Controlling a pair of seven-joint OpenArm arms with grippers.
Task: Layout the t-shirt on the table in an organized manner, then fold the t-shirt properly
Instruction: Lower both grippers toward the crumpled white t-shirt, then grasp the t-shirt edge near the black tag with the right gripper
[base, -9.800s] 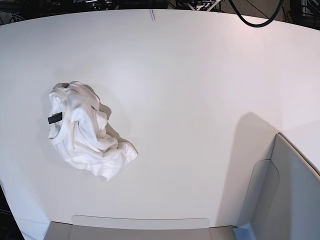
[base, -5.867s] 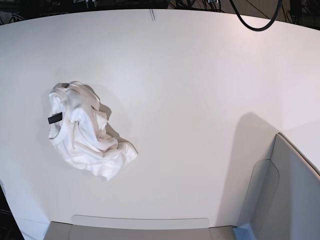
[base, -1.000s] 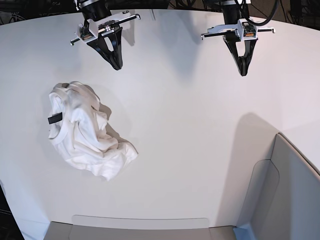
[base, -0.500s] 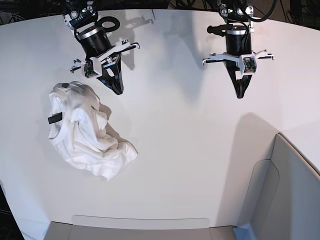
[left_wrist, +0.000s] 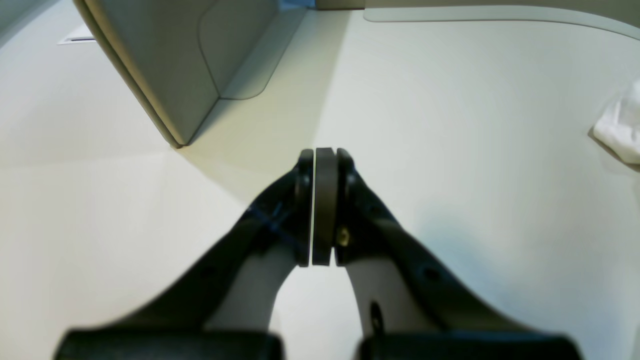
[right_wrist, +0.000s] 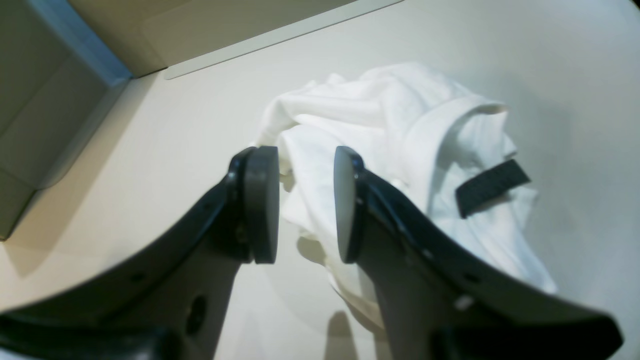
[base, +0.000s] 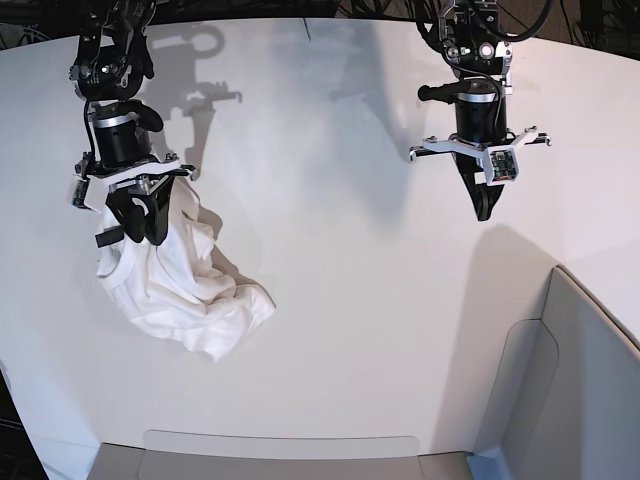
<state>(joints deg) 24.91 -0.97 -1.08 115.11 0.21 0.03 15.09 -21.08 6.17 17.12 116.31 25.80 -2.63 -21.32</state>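
Base view: the crumpled white cotton t-shirt (base: 180, 285) was seen heaped on the left part of the wide matte white surface (base: 350, 300), its small black neck label (right_wrist: 492, 186) turned upward. The right claw (base: 140, 222) was held over the heap's upper edge, its pads (right_wrist: 261, 202) parted with cloth visible between them. The left claw (base: 484, 208) was held well apart from the shirt, above bare surface, its pads (left_wrist: 324, 205) pressed together on nothing.
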